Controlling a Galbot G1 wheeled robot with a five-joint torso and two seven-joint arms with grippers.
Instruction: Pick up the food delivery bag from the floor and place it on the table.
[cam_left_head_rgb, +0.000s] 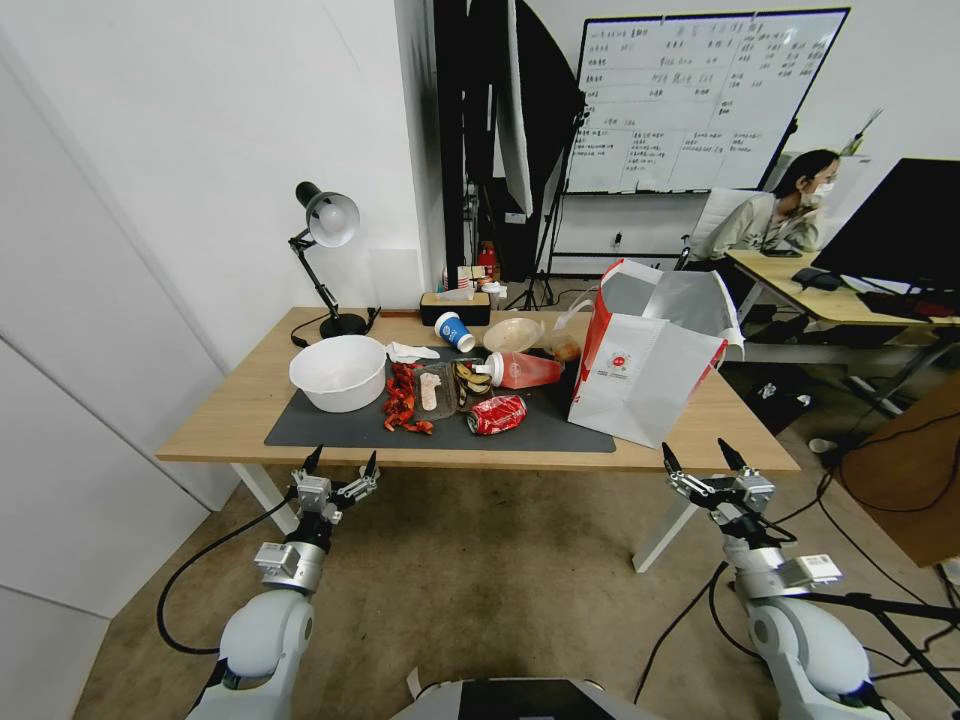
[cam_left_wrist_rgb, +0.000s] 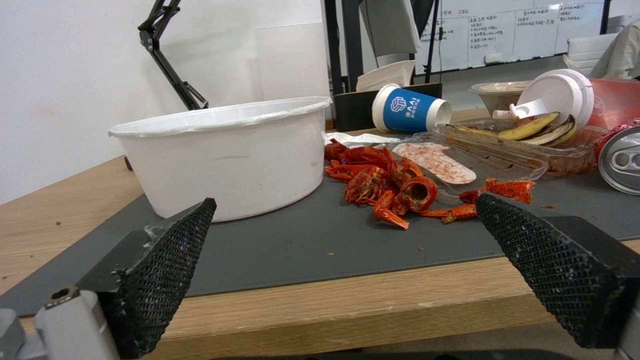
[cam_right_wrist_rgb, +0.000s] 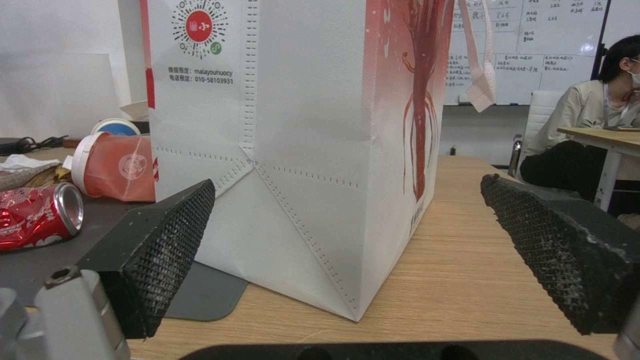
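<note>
Both arms reach forward, low in front of the table (cam_left_head_rgb: 240, 415). The left gripper (cam_left_head_rgb: 340, 467) and the right gripper (cam_left_head_rgb: 704, 458) have their fingers spread wide, holding and touching nothing. The food delivery bag (cam_left_head_rgb: 645, 370) stands upright on the table's right side, partly on the grey mat (cam_left_head_rgb: 330, 425), just past the right gripper.
</note>
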